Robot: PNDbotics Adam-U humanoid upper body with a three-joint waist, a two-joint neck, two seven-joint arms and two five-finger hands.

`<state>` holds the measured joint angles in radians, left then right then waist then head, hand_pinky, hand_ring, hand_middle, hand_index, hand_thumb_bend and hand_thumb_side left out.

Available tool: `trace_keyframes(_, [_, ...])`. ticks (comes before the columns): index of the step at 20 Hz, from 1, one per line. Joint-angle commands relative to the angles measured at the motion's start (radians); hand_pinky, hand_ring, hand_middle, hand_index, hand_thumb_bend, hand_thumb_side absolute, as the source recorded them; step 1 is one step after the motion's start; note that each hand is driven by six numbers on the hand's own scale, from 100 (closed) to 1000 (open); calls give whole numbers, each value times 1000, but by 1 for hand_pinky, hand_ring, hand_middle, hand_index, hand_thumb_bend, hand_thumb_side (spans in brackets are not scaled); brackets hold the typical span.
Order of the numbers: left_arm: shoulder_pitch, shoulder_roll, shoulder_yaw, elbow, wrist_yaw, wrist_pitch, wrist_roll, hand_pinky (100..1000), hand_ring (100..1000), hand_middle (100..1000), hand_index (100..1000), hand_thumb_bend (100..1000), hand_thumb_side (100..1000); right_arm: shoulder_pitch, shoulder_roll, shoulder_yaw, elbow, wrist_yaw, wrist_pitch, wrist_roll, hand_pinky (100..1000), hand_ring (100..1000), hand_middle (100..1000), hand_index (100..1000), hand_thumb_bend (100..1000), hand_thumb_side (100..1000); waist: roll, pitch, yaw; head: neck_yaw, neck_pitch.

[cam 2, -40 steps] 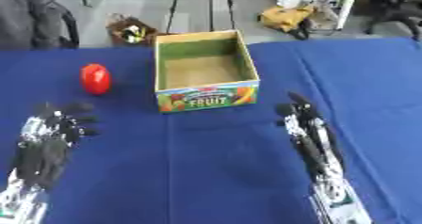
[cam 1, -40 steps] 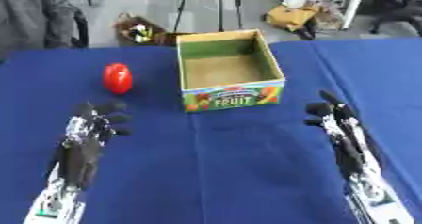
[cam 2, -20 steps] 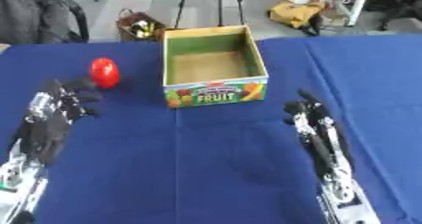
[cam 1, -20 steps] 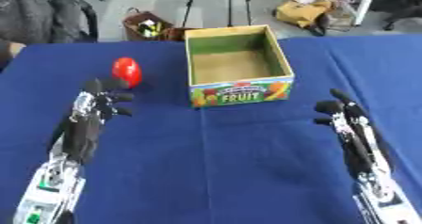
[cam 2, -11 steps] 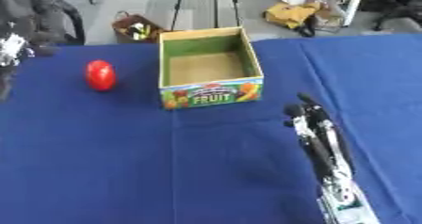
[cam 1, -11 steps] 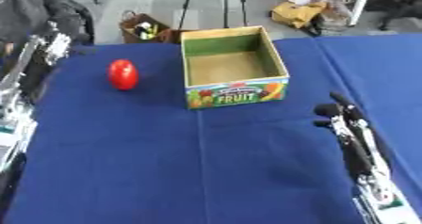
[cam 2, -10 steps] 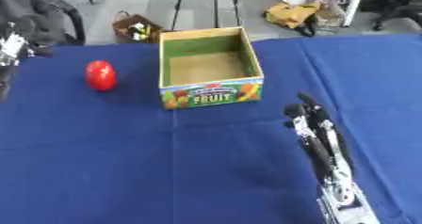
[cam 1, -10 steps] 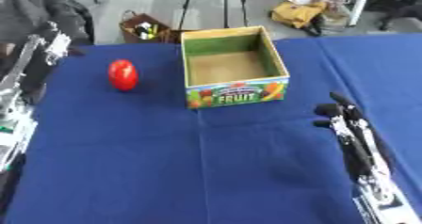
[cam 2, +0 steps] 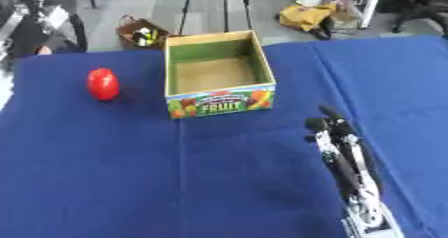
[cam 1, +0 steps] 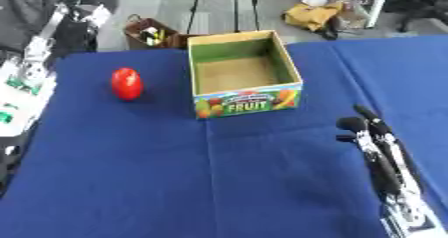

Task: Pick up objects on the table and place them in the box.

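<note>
A red, egg-shaped object (cam 1: pixel 126 83) stands on the blue tablecloth (cam 1: pixel 175 172), left of the box. The open cardboard box (cam 1: pixel 248 102), printed FRUIT on its front, shows green inner walls and a bare brown floor. My left arm is raised along the left edge, with the left hand (cam 1: pixel 79 16) high at the far left, beyond and above the red object and blurred. Low on the right, my right hand (cam 1: pixel 364 128) hovers open with straight fingers pointing away, in front of and to the right of the box, holding nothing.
Past the table's far edge lie a brown basket of small items (cam 1: pixel 150 33), tripod legs (cam 1: pixel 236 2) and a yellow bundle (cam 1: pixel 313 14) on the floor. A dark shape (cam 1: pixel 22 4) fills the top left corner.
My left arm has risen higher and swung up to the far left edge. The right hand has stayed put. The red object and box have not moved.
</note>
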<state>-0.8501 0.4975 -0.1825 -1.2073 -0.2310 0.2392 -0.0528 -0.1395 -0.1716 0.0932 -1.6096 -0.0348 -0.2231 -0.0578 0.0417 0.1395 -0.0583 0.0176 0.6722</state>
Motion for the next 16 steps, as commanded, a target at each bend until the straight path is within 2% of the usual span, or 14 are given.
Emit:
trace_keyframes(1, [-45, 22, -6, 73, -54, 53, 23, 673, 751, 798, 847, 567, 802, -6, -19, 6, -11, 9, -2, 9, 683, 769, 680, 918, 143, 651, 1, -9, -9, 11, -21])
trace_keyframes(10, [-116, -30, -31, 304, -196, 193, 142, 667, 734, 778, 839, 635, 795, -6, -19, 13, -11, 11, -2, 17, 683, 769, 680, 918, 140, 652, 2, 0, -41, 17, -37])
trace_keyframes(12, [-133, -43, -41, 361, -232, 194, 158, 666, 729, 771, 836, 638, 790, -5, -18, 13, -10, 11, -1, 18, 683, 769, 680, 918, 140, 652, 2, 0, -42, 17, -37])
trace_keyframes(16, [-155, -58, -37, 464, -295, 148, 178, 666, 725, 762, 833, 638, 780, -5, -16, 13, -10, 11, -2, 19, 683, 769, 680, 918, 140, 652, 2, -2, -42, 18, -36])
